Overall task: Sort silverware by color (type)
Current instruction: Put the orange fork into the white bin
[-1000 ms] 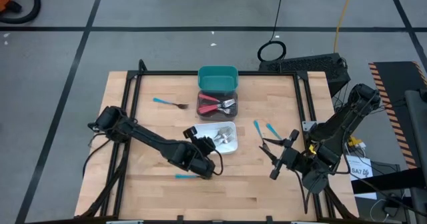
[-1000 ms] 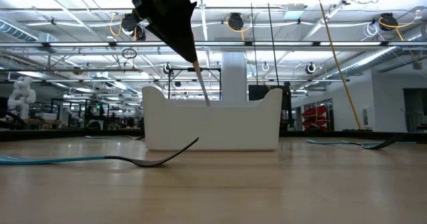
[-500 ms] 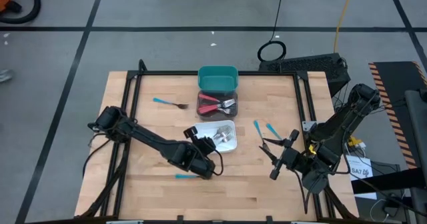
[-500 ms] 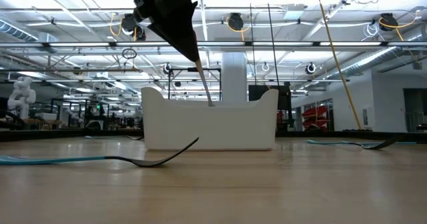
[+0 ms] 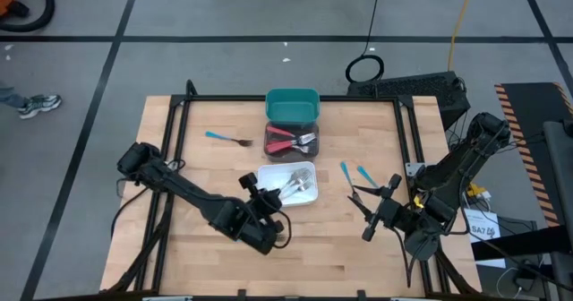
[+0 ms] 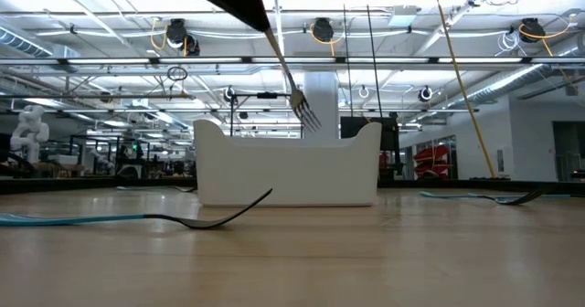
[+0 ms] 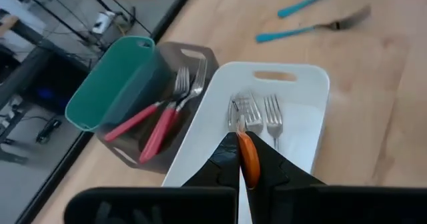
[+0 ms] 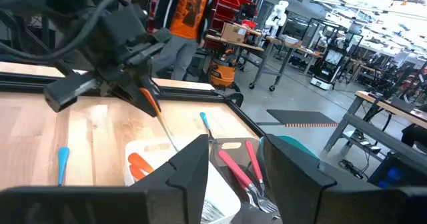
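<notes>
left gripper [image 5: 269,200] pinches an orange-handled fork [image 5: 288,187] by its handle, jaws closed on it; high view puts it at the near-left corner of the white bin [image 5: 309,196], fork head out over the bin. dark bin [image 5: 271,145] just behind holds red-handled forks [image 5: 285,141]; teal bin [image 5: 292,96] behind that. one blue fork [image 5: 227,139] lies on the table's left side, two blue forks [image 5: 356,173] lie right of the white bin. right gripper [image 5: 366,204] waits at the right side of the table, fingers spread, nothing between them.

low view: the held fork [image 6: 291,80] hangs tilted, tines above the white bin's [image 6: 288,168] rim, clear of it. a blue fork [image 6: 128,219] lies on the wood in front.

left wrist view: orange handle [image 7: 247,159] sits between the fingers, tines over more forks [image 7: 265,114] lying in the white bin [image 7: 303,91].

right wrist view: left gripper [image 8: 151,99] holds the fork slanted down over the white bin [image 8: 150,148]; an orange handle [image 8: 140,164] lies inside. a person in an orange shirt [image 8: 188,11] stands beyond the table.
</notes>
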`<act>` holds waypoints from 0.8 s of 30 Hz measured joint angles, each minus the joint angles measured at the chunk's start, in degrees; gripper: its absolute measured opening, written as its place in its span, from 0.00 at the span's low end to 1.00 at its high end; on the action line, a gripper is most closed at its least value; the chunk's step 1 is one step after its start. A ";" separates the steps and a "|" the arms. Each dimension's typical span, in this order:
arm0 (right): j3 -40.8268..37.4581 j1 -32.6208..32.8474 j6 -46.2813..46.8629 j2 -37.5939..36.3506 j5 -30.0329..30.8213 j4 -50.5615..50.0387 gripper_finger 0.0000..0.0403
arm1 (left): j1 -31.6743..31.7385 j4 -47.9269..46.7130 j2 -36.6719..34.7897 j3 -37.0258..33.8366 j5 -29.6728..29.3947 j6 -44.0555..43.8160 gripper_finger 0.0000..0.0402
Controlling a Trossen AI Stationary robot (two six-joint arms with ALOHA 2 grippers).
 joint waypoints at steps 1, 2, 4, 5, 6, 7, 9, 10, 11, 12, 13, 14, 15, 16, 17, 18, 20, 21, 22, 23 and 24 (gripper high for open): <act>0.00 0.00 0.02 0.00 0.00 0.02 0.35 | -0.47 -0.02 0.00 -0.03 -1.45 -1.49 0.01; 0.00 0.00 0.03 0.00 -0.02 0.02 0.35 | -1.03 0.29 0.00 -0.21 -3.36 -3.35 0.01; 0.00 0.00 0.07 0.00 -0.02 0.04 0.35 | -1.63 2.38 0.69 -1.15 -7.49 -6.73 0.01; 0.00 0.01 0.07 0.00 -0.02 0.09 0.35 | -1.78 3.70 1.22 -1.88 -8.87 -8.21 0.01; 0.00 0.09 0.07 0.02 -0.04 0.10 0.35 | -2.08 3.88 1.78 -2.64 -9.48 -10.09 0.01; 0.00 0.11 0.08 0.00 -0.04 0.09 0.35 | -2.30 3.56 2.41 -3.33 -9.87 -12.18 0.01; 0.00 0.11 0.26 0.00 -0.12 -0.01 0.35 | -2.42 3.82 3.55 -4.21 -11.43 -15.87 0.01; 0.00 0.11 0.26 0.00 -0.15 -0.02 0.35 | -2.42 3.90 3.91 -4.66 -12.00 -17.26 0.01; 0.00 0.11 0.23 0.00 -0.19 -0.02 0.35 | -2.40 3.69 4.38 -5.22 -12.29 -18.37 0.01; 0.00 0.11 0.11 0.00 -0.22 -0.02 0.35 | -2.37 3.52 5.01 -5.54 -12.65 -19.43 0.01; 0.00 0.11 0.09 0.00 -0.23 -0.02 0.35 | -2.35 3.66 5.50 -5.82 -13.16 -20.32 0.01; 0.00 0.11 0.07 0.01 -0.24 -0.04 0.35 | -2.35 3.66 5.89 -5.98 -13.59 -21.00 0.01; 0.00 0.11 0.06 0.00 -0.24 -0.04 0.35 | -2.35 3.81 6.07 -6.01 -14.01 -21.24 0.01; 0.00 0.11 0.00 0.00 -0.26 -0.04 0.35 | -2.37 4.57 6.12 -5.97 -14.34 -21.23 0.01; 0.00 0.11 -0.04 0.02 -0.26 -0.04 0.35 | -2.37 5.25 6.12 -5.89 -14.50 -21.20 0.01; 0.00 0.11 -0.04 0.02 -0.26 -0.04 0.35 | -2.37 5.76 6.13 -5.88 -14.41 -21.01 0.01; 0.00 0.11 -0.09 0.00 -0.26 -0.04 0.35 | -2.37 7.44 6.20 -5.90 -13.32 -19.77 0.01; 0.00 0.11 -0.09 0.00 -0.28 -0.07 0.35 | -2.36 8.59 6.26 -5.90 -12.78 -19.09 0.01; 0.00 0.11 -0.05 0.00 -0.28 -0.07 0.35 | -2.29 9.77 6.51 -5.90 -12.50 -18.03 0.01; 0.00 0.11 -0.01 0.00 -0.28 -0.07 0.35 | -2.22 10.74 6.75 -5.90 -12.35 -17.10 0.01; 0.00 0.11 0.00 0.00 -0.28 -0.07 0.35 | -2.12 11.23 7.04 -5.90 -12.30 -16.53 0.01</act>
